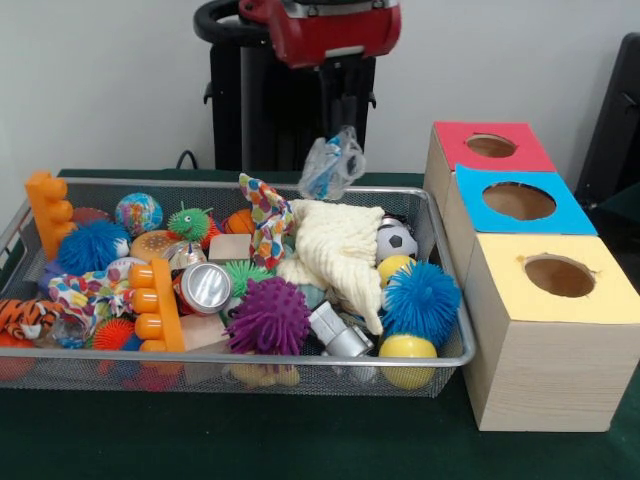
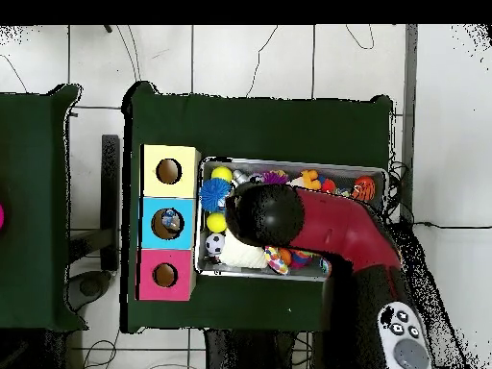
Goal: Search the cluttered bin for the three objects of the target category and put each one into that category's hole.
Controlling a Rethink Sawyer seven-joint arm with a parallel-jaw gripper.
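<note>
Nearest, at the front rim of the wire bin (image 1: 300, 362): yellow ball (image 1: 407, 350), purple spiky ball (image 1: 268, 315), silver can (image 1: 205, 287), orange plastic block (image 1: 160, 305). Just behind, toward the boxes: blue spiky ball (image 1: 420, 298), small soccer ball (image 1: 396, 241) and a cream knitted cloth (image 1: 335, 250) draped over the middle of the pile. Bin full to the rim, items overlapping throughout.

Beside the bin, three boxes in a row, near to far: yellow box (image 1: 540, 350), blue box (image 1: 565, 215), red box (image 1: 450, 140), each with one round hole on top. No contents visible in the yellow and red holes. In the overhead view, something pale and bluish inside the blue box's hole (image 2: 171, 222); identity not clear.

Above the bin: crumpled clear plastic bag (image 1: 333, 162), suspended in the air clear of the pile, directly below the red arm (image 1: 320, 30). Judged to be the item in hand, and so of the target category. Gripper jaws closed on the bag.

Handling, as a judgement: very light, limp, crinkly, slippery; no risk of breakage, but liable to slide out of a loose hold or snag on a hole's edge. Best taken at a bunched fold rather than a single layer. Lower well into the hole before release, since trailing film may catch on the rim.
</note>
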